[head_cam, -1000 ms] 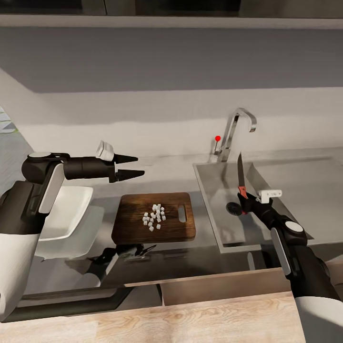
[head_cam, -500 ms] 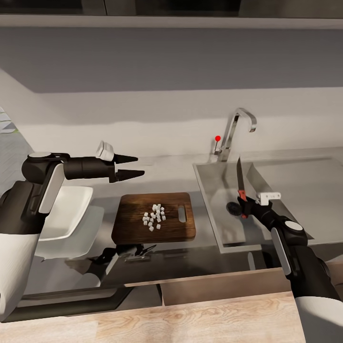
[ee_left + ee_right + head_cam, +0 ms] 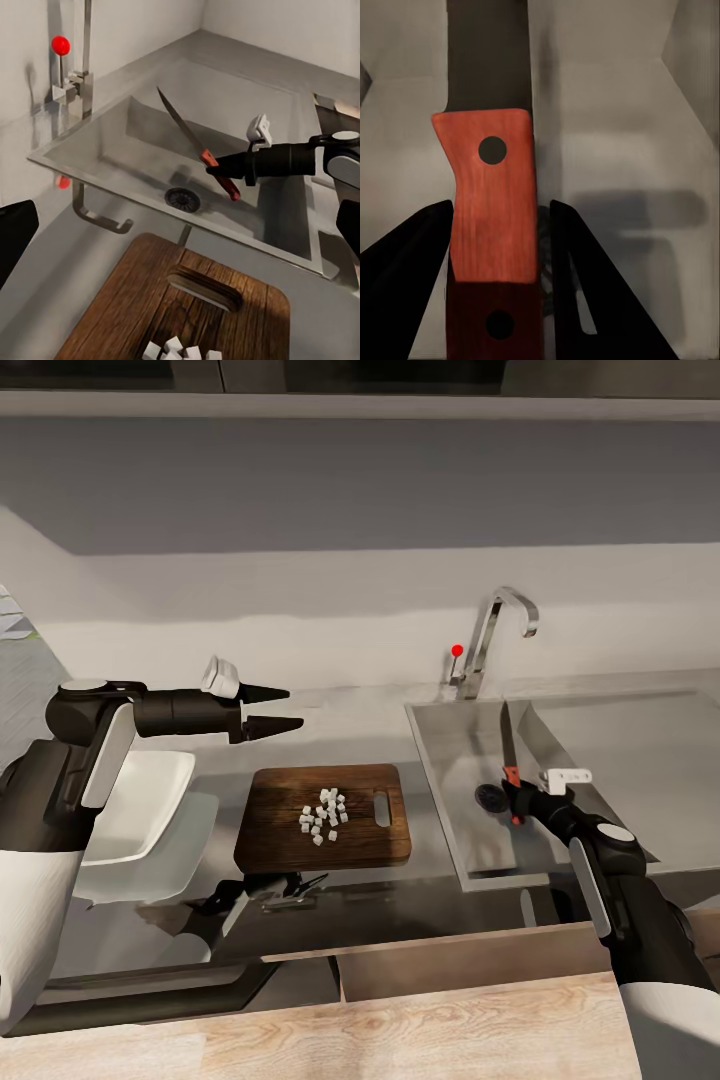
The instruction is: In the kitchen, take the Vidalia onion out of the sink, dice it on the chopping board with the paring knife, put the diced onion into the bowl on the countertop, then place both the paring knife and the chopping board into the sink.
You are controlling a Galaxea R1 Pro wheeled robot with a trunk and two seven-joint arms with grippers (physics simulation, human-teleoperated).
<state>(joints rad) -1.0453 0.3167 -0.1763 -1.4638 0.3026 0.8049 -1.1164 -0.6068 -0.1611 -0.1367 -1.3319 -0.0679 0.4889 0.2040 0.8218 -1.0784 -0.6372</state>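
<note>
Head view: the right gripper (image 3: 517,798) grasps the paring knife (image 3: 509,745) by its red handle over the sink (image 3: 440,780), near the drain. The left gripper (image 3: 270,710) hovers spread and empty beyond the far edge of the chopping board (image 3: 280,830). Judged progress: dicing is done; the diced onion (image 3: 323,815) is on the board, not yet in the bowl (image 3: 140,810).

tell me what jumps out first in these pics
The red-handled paring knife stands out, clamped in the right gripper over the sink, blade pointing up toward the tap. Next, the white onion dice sit piled on the chopping board, with the open left gripper hovering behind it.
</note>
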